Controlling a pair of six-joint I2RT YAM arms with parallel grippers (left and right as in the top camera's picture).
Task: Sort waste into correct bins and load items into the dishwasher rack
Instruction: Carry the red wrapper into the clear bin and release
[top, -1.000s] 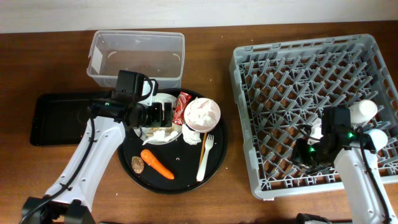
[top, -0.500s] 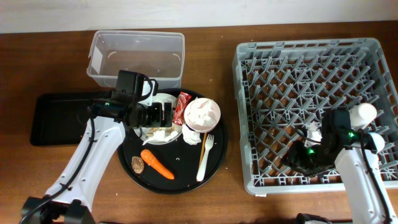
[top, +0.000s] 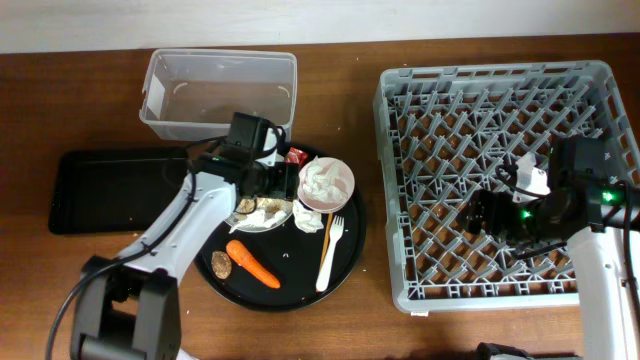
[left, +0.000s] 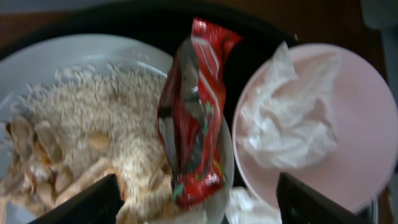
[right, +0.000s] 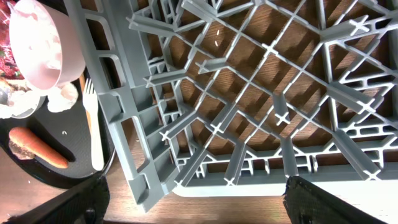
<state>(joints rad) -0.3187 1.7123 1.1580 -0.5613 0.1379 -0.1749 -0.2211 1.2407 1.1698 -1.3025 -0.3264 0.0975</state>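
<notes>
The red wrapper (left: 193, 118) lies over the rim of the grey-white bowl (left: 74, 56), which holds beige food scraps (left: 118, 130). My left gripper (left: 199, 193) is open with a finger on either side of the wrapper, also seen from above (top: 283, 172). Beside it the pink bowl (top: 326, 185) holds a crumpled tissue (left: 286, 118). My right gripper (top: 487, 212) hangs open and empty over the dishwasher rack (top: 440, 120), near its middle. The carrot (top: 252, 264), brown lump (top: 221, 263) and fork (top: 328, 250) lie on the round tray.
The round black tray (top: 345, 275) sits left of the rack. A clear tub (top: 160, 90) stands behind it and a shallow black tray (top: 100, 190) lies at the far left. Another tissue (top: 308, 221) rests below the pink bowl.
My left gripper moved right, from over the grey-white bowl to the red wrapper, and narrowed a little. My right gripper opened and drew back from the rack's front edge; the rack straightened.
</notes>
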